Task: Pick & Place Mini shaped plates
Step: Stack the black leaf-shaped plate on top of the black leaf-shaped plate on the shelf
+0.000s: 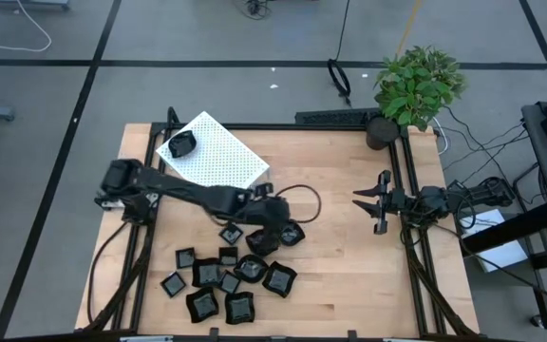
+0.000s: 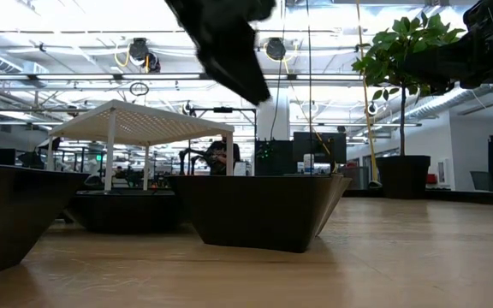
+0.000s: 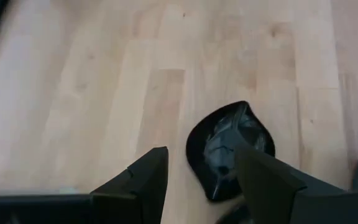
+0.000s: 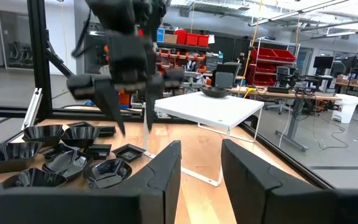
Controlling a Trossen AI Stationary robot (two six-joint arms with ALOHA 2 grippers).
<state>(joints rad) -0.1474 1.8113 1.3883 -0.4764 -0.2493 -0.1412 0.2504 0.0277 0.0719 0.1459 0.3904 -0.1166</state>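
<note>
Closest to the low camera, a dark dish [image 2: 11, 214] fills the left edge of the frame, with a second square dish [image 2: 261, 210] standing just past it on the wooden table [image 1: 340, 275]. These belong to the mini shaped plates [image 1: 228, 278], a loose cluster of glossy black dishes on the near-left part of the table, some touching or overlapping.

The left arm reaches from its base at the left edge across the table, elbow low, its wrist angled down over the upper right edge of the cluster. The left gripper [image 1: 275, 228] hangs there with its fingers [image 3: 143, 180] spread apart and empty; its wrist view shows one round black plate [image 3: 229, 148] lying on the wood between and just ahead of the fingertips, one finger overlapping its edge.

Behind the arm stands the white perforated box [image 1: 215, 152], turned upside down like a small table, with one black plate [image 1: 179, 144] resting on top near its far-left corner.

The right arm waits at the table's right edge, stretched level and pointing inward. The right gripper [image 1: 372, 202] is partly open and holds nothing, well apart from the plates. A potted plant [image 1: 416, 87] stands at the far right corner.
</note>
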